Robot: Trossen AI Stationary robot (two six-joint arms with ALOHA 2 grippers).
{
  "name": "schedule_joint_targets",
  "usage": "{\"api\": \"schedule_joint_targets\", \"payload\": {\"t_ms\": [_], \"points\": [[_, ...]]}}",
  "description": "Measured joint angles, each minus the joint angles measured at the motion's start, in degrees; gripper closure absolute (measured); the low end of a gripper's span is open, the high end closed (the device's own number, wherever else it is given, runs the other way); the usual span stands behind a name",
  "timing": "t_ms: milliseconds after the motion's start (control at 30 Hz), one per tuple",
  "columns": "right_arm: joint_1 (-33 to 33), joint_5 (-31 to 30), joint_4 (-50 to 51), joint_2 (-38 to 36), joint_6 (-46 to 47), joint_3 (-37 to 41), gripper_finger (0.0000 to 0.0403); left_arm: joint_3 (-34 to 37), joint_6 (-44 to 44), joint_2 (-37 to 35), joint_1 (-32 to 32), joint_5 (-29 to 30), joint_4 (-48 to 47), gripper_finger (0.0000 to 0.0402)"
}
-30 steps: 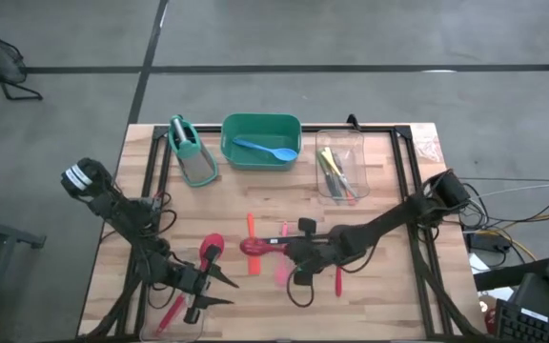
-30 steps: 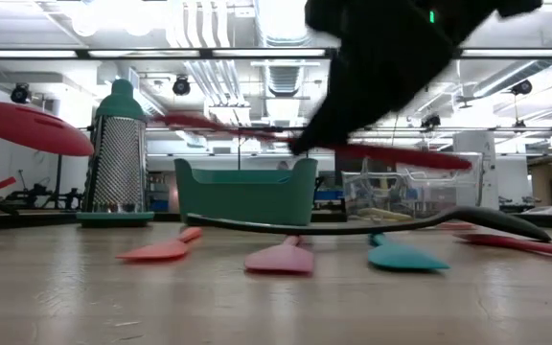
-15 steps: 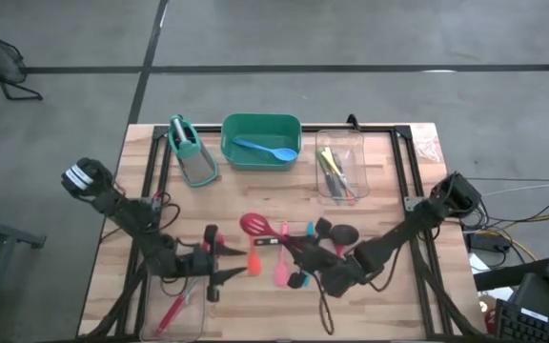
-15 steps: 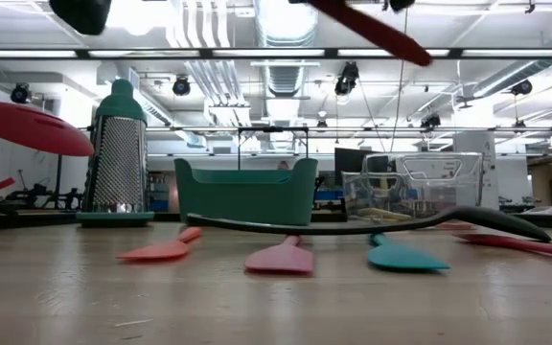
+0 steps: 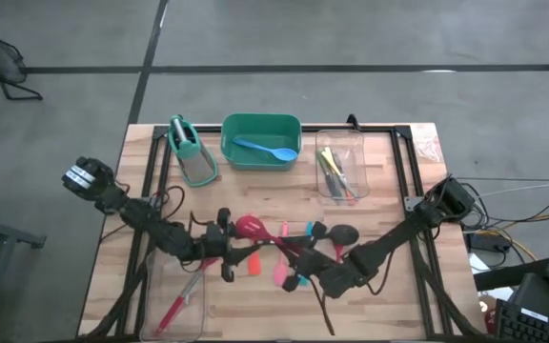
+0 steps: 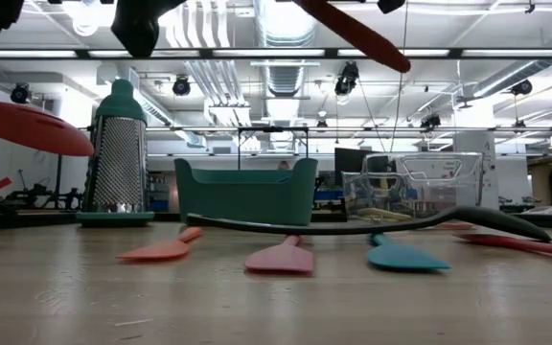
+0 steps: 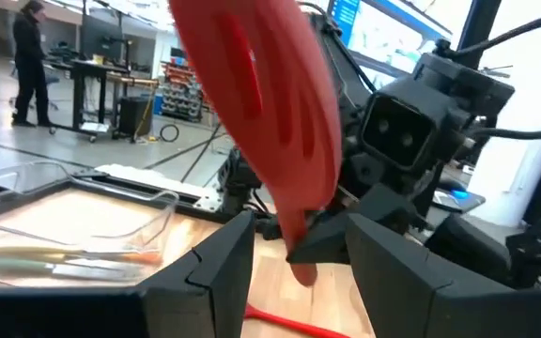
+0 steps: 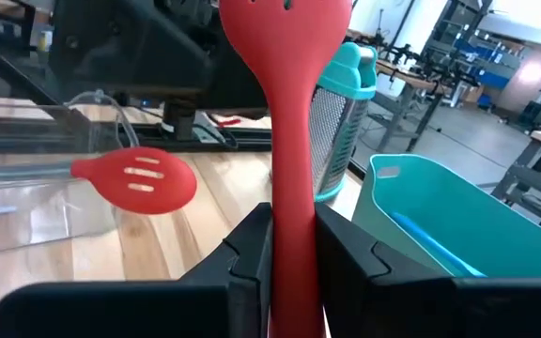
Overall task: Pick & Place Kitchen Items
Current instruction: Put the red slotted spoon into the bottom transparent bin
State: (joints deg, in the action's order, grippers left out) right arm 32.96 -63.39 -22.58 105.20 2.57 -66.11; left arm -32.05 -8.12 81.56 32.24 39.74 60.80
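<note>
My right gripper [image 5: 298,255] is shut on a red slotted spoon [image 5: 252,227] held above the table's middle. Its head shows large in the left wrist view [image 7: 261,103]. My left gripper [image 5: 231,250] is open, with a finger on either side of the spoon's neck [image 7: 294,235]; I cannot tell whether they touch it. A second red slotted spoon [image 8: 139,178] lies in a clear bin [image 5: 181,297] at the near left, its head over the rim. An orange spatula [image 6: 161,251], a pink spatula [image 6: 281,259], a teal spatula [image 6: 405,256] and a black ladle [image 6: 372,225] lie on the table. My right gripper pinches the red spoon's handle [image 8: 289,202] between its two fingers [image 8: 250,246], partway along it. The fingers come slanting from the table's right. The spoon is lifted clear of the table and tilted, its head up toward the left gripper and its free end [image 6: 401,62] lower.
A green tub [image 5: 260,141] holding a blue spoon [image 5: 267,150] stands at the far middle. A metal grater [image 5: 191,151] is to its left. A clear bin [image 5: 339,164] with several utensils is to its right. The two arms nearly meet over the middle.
My right gripper has lifted the red spoon off the table. The spoon is now clear and tilted, head to the left. My left gripper has left the near-left bin and gone right and up, to the spoon's head.
</note>
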Motion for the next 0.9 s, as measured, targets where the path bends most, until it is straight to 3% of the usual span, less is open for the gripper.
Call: {"api": "schedule_joint_targets", "payload": {"t_ms": [233, 367, 900], "points": [[-2.0, 0.5, -3.9, 0.0, 0.6, 0.0, 0.0348, -0.8, -0.9, 0.0, -2.6, -3.0, 0.7, 0.0225], [-3.1, 0.6, -3.8, 0.0, 1.7, 0.0, 0.0346, -2.6, -0.9, 0.1, -3.7, -9.1, -1.1, 0.0225], [-2.9, 0.1, -3.9, 0.0, 1.8, 0.1, 0.0348, -4.6, -1.9, 5.5, -5.0, -2.1, 2.0, 0.0225]]}}
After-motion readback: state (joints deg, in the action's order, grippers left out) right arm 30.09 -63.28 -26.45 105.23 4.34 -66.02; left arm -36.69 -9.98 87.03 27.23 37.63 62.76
